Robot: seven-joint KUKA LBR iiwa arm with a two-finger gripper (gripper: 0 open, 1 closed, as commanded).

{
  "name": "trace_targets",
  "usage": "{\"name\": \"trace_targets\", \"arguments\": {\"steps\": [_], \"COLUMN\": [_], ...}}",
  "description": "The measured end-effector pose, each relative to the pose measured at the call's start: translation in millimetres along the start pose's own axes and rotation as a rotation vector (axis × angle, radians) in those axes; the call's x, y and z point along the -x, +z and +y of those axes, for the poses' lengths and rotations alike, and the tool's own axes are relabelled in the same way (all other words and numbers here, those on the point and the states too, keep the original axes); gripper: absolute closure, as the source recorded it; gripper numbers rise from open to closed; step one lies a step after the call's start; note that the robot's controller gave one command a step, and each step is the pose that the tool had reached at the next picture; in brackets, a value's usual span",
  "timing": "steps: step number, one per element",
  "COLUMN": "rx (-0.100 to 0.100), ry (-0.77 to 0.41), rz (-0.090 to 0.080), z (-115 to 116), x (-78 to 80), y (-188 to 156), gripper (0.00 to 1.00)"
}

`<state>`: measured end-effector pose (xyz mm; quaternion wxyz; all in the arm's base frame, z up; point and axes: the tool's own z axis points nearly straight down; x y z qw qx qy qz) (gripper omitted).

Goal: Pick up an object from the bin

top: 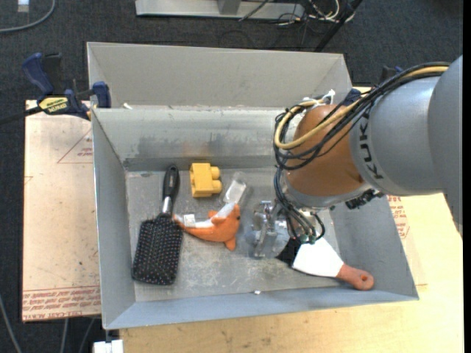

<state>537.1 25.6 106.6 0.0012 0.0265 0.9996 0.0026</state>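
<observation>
End effector (pixel 265 232) low over bin (pixel 110 197) floor, centre-right, between orange plush toy (pixel 221 229) and white scraper (pixel 318 259) by front wall. Open or closed: cannot tell. Bare floor front-centre, right of black hairbrush (pixel 159 245).

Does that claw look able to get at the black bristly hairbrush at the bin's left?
Probably yes: the black bristly hairbrush lies flat and uncovered, with open space above it, left of the claw.
</observation>
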Motion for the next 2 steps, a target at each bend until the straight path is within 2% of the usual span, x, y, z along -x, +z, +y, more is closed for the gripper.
{"name": "trace_targets", "arguments": {"steps": [1,2], "rx": [0.000,0.000], "ry": [0.000,-0.001], "rz": [-0.004,-0.001], "z": [0.1,0.2], "x": [1.2,0.7], "y": [-14.5,-25.2], "gripper": [1.00,1.00]}}
